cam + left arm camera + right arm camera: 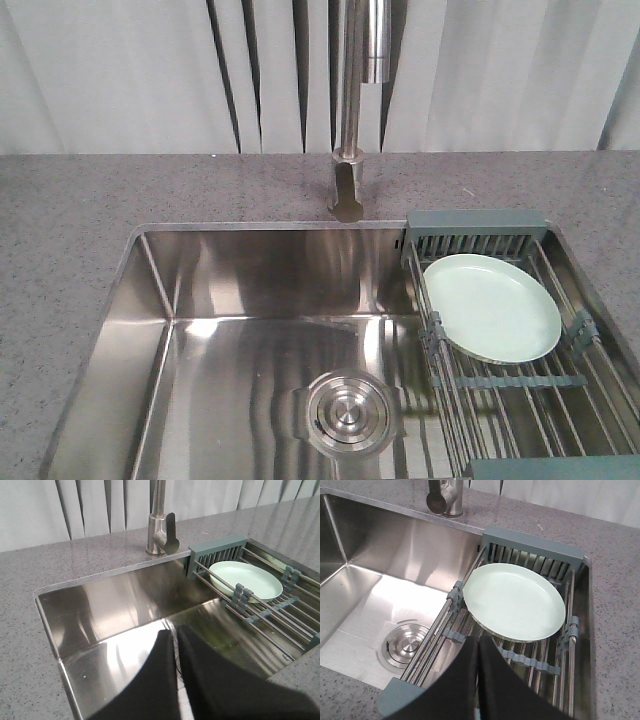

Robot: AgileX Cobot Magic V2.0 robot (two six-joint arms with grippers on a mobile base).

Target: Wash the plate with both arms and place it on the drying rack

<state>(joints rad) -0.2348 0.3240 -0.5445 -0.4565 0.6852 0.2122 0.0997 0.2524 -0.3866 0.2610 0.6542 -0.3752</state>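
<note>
The speckled grey bench (70,220) fills most of the front view and surrounds a steel sink (250,290) sunk into it; the sink's near edge is cut off by the bottom of the picture. Behind it hangs a pale pleated curtain (120,70). A steel tap (350,100) rises at the back rim of the sink, its top running out of frame.

The drying rack (500,390) spans the right end of the sink, its steel wires running front to back, a slotted grey-green caddy (475,235) at the far end and a grey-green bar at the near end that is only partly in view. The plate (490,305) lies on the wires just in front of the caddy, face up and slightly tilted, its far rim close to the caddy slots; whether it touches them is hard to tell.

A round steel drain cover (347,412) sits in the sink floor.

Neither arm appears in the front view. In the left wrist view the left pincer (175,670) shows as two dark, blurred fingers nearly together with a thin slit between them, above the sink floor and holding nothing. In the right wrist view the right pincer (478,675) hangs over the near part of the rack, fingers likewise almost closed and empty, short of the plate.
</note>
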